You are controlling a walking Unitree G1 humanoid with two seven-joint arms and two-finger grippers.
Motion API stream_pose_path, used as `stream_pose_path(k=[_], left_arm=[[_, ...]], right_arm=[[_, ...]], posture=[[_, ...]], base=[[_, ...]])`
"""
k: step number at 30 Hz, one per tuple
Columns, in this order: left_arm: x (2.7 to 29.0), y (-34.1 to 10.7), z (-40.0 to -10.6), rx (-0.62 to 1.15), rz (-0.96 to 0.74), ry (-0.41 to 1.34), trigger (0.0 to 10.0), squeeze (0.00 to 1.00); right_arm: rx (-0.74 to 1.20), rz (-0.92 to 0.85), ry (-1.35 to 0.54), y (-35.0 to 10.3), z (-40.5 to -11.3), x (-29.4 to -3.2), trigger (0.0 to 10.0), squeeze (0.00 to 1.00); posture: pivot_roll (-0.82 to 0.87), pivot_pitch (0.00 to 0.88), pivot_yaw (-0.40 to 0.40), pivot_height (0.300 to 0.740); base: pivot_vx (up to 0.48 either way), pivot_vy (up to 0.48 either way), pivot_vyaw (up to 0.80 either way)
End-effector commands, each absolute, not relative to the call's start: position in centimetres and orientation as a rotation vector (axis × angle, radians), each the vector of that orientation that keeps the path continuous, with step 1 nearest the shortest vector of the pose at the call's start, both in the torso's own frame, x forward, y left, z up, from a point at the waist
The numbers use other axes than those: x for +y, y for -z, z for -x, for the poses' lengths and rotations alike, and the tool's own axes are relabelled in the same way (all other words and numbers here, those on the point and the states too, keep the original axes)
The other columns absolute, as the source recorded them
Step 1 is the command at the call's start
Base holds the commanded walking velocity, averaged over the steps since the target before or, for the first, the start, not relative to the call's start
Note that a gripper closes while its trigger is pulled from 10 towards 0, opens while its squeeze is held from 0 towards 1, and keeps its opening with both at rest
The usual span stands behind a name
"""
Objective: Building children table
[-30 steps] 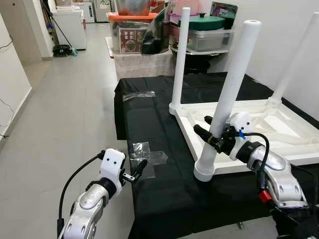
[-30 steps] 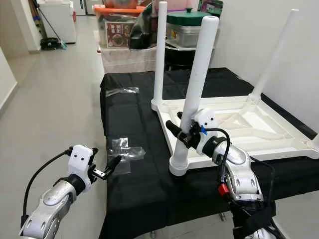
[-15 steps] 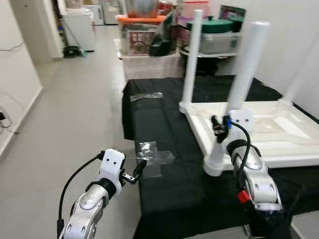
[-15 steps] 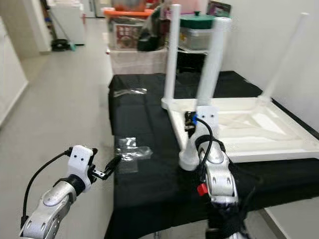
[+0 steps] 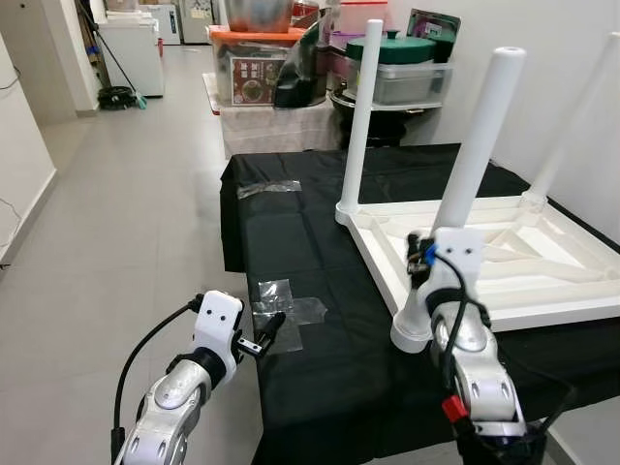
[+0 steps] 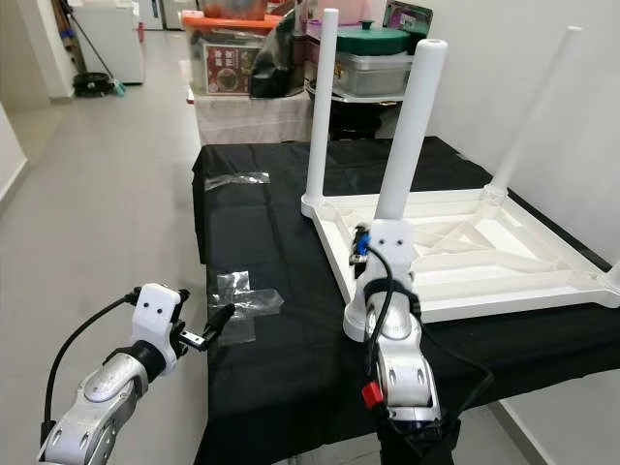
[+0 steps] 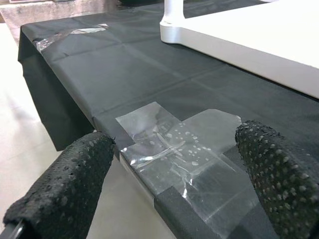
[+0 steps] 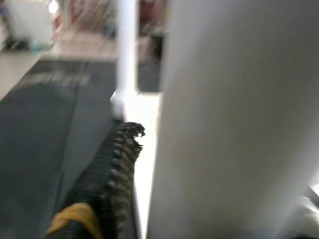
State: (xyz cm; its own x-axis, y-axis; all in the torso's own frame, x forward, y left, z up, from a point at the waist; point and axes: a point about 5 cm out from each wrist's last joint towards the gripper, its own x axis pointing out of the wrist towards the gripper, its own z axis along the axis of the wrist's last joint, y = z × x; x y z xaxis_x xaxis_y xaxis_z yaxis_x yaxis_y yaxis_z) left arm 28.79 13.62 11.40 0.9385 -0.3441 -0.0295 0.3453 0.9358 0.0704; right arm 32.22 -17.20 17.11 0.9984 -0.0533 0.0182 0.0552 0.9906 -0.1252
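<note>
A white children's table [image 5: 542, 254] lies upside down on a black-clothed bench, its legs pointing up. My right gripper [image 5: 422, 262] is open around the near leg [image 5: 477, 160], low down above its socket. In the right wrist view one black finger [image 8: 117, 169] lies along the leg [image 8: 224, 124]; the other is hidden behind it. A second leg [image 5: 357, 116] stands at the far corner, a third [image 5: 573, 111] at the right. My left gripper [image 5: 266, 331] hangs open at the bench's front left edge, with a clear plastic sheet [image 7: 169, 149] on the cloth below it.
The black cloth [image 5: 310, 232] covers the bench; another clear plastic piece [image 5: 269, 186] lies near its far left edge. Behind stand storage boxes [image 5: 257, 60] and a green-lidded pot [image 5: 399, 46]. Open tiled floor [image 5: 126, 213] stretches left; a white wall closes the right.
My right wrist has swung around the near leg from its right side to its front with the gripper open. The head camera wobbled. The left arm has stayed put.
</note>
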Motion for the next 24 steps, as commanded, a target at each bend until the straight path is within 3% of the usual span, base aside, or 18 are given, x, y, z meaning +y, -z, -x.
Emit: stream_pose_path(k=[1,2,8,10,12,13,14,15,16,21,24], left_arm=[[13.8,-11.0,-28.6,0.033,-0.084,0.346,10.0,0.00],[13.8,-11.0,-28.6,0.032,-0.084,0.346,10.0,0.00],[13.9,-11.1,-28.6,0.031,-0.084,0.346,10.0,0.00],[13.7,-11.1,-28.6,0.030,-0.086,0.355,10.0,0.00],[13.6,-11.1,-28.7,0.029,-0.087,0.358,10.0,0.00],[13.6,-11.2,-28.7,0.028,-0.087,0.358,10.0,0.00],[13.6,-11.2,-28.7,0.028,-0.087,0.358,10.0,0.00],[13.7,-11.2,-28.7,0.027,-0.088,0.357,10.0,0.00],[13.7,-11.3,-28.8,0.025,-0.088,0.356,10.0,0.00],[13.9,-11.3,-28.7,0.026,-0.090,0.354,10.0,0.00],[14.1,-11.3,-28.6,0.029,-0.093,0.353,10.0,0.00]], right_arm=[[-0.008,0.132,0.010,-17.7,-32.9,-18.0,10.0,0.71],[-0.058,0.136,-0.044,-18.7,-33.2,-18.6,10.0,0.00],[-0.128,0.147,-0.160,-20.1,-33.3,-19.4,10.0,0.00],[-0.120,0.261,-0.457,-20.4,-32.7,-20.4,10.0,0.00],[-0.100,0.305,-0.589,-20.4,-32.3,-20.7,10.0,0.00],[-0.089,0.304,-0.608,-20.2,-32.2,-20.7,8.6,0.00],[-0.089,0.304,-0.608,-20.2,-32.2,-20.7,8.6,0.00],[-0.087,0.302,-0.637,-20.1,-32.1,-20.7,3.7,0.00],[-0.089,0.287,-0.619,-20.0,-32.4,-20.7,0.0,0.00],[-0.108,0.257,-0.519,-20.0,-33.0,-20.7,0.0,0.00],[-0.134,0.183,-0.275,-19.9,-33.4,-20.1,0.0,0.00]], posture=[[0.06,0.000,-0.060,0.740],[0.06,0.000,-0.062,0.740],[0.06,0.000,-0.058,0.740],[0.06,0.000,-0.057,0.740],[0.06,0.000,-0.057,0.740],[0.06,0.000,-0.057,0.740],[0.06,0.000,-0.057,0.740],[0.06,0.000,-0.057,0.740],[0.06,0.000,-0.057,0.740],[0.06,0.000,-0.052,0.740],[0.06,0.000,-0.046,0.740]], base=[[0.000,0.000,0.00],[0.000,0.000,0.00],[0.000,0.000,0.00],[0.000,0.000,0.00],[0.000,0.000,0.00],[0.000,0.000,0.00],[0.000,0.000,0.00],[0.000,0.000,0.00],[0.000,0.000,0.00],[0.000,0.000,0.00],[0.000,0.000,0.00]])
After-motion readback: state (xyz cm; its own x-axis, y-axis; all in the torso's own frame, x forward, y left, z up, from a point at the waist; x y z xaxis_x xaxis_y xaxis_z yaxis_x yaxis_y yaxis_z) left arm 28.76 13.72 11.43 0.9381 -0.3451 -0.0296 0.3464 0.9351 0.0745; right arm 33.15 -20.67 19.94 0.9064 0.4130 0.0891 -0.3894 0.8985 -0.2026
